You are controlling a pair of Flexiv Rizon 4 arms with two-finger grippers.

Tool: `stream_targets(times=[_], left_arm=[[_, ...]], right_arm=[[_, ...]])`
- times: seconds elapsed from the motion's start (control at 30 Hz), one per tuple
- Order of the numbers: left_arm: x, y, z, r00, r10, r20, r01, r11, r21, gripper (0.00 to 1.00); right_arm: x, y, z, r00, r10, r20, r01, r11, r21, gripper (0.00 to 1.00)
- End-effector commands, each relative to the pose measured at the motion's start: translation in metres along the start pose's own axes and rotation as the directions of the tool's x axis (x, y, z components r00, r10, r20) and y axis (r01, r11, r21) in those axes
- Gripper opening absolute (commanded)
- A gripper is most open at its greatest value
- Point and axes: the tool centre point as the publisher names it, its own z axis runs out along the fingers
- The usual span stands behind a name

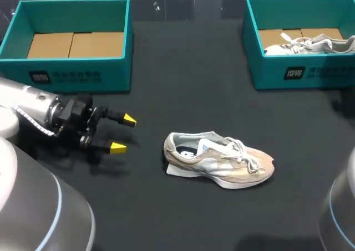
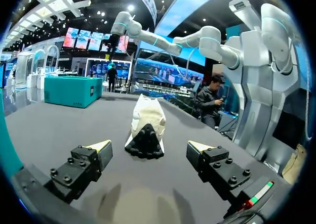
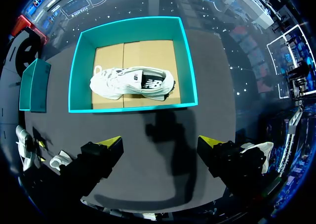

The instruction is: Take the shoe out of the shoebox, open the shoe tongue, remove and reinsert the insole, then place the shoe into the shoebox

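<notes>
Shoe point(image 1: 219, 162) upright on table point(image 1: 183, 68), heel facing your left gripper point(image 1: 123, 133), fingers wide, empty; right gripper point(image 3: 159, 141) likewise wide, empty.

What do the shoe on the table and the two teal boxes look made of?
Shoe: looks like beige suede-like panels over pale fabric, matte; white sole likely foam or rubber. Left box, right box: probably teal-coated cardboard, smooth matte walls; brown flaps inside suggest it.

- A dark matte table point(image 1: 183, 85) spans the head view from side to side.
- Soft-edged shadows point(image 3: 173, 150) lie here and there on its plain top.
</notes>
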Motion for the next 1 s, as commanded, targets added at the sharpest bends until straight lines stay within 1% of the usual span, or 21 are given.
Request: stream_targets(times=[0.03, 0.4, 0.83, 1.0], left_arm=[[0.005, 0.008, 0.007, 0.999, 0.021, 0.03, -0.022, 1.0, 0.004, 1.0], [0.002, 0.015, 0.014, 0.997, 0.051, 0.059, -0.049, 0.998, -0.039, 1.0], [-0.007, 0.017, 0.045, 0.997, 0.072, 0.037, -0.07, 0.996, -0.059, 1.0], [-0.008, 0.019, 0.057, 0.997, 0.077, 0.031, -0.075, 0.995, -0.062, 1.0]], right_arm=[[0.0, 0.0, 0.0, 1.0, 0.0, 0.001, 0.0, 1.0, 0.0, 1.0], [0.0, 0.0, 0.0, 1.0, 0.0, 0.001, 0.0, 1.0, 0.0, 1.0], [0.0, 0.0, 0.0, 1.0, 0.0, 0.001, 0.0, 1.0, 0.0, 1.0], [0.0, 0.0, 0.0, 1.0, 0.0, 0.001, 0.0, 1.0, 0.0, 1.0]])
